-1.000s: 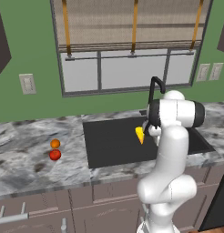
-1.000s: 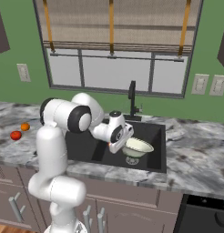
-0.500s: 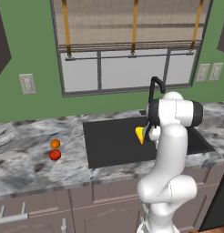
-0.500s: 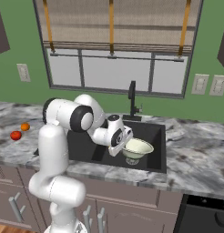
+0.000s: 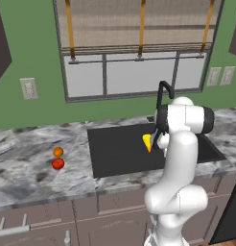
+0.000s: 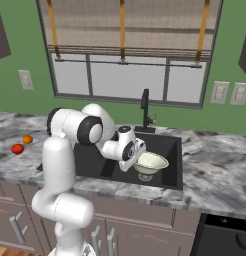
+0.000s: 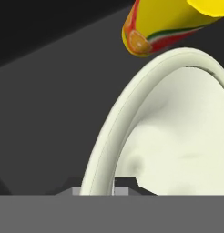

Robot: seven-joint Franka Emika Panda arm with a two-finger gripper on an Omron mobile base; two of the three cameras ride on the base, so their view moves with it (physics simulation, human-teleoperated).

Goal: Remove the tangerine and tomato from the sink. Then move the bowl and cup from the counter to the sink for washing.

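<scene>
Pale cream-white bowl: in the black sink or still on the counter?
In. The pale cream-white bowl sits inside the black sink basin, and the gripper pinches its rim; the hand view shows the rim between the fingertips.

Behind the worktop, a green painted wall [image 5: 33,53] carrying a wide grey-framed window [image 5: 134,77], its upper half covered by a beige woven blind [image 5: 139,24] crossed by three orange vertical straps [image 5: 142,26]. Left of the window, one pale wall switch plate [image 5: 29,88]; right of it, two pale outlet plates [image 6: 230,93] side by side. Below, brown cabinet fronts [image 6: 145,227] with slim metal bar handles [image 6: 17,227]. At lower right, a dark appliance top [image 6: 227,235]. Dark upper cabinet corner [image 5: 2,43] at left.
</scene>
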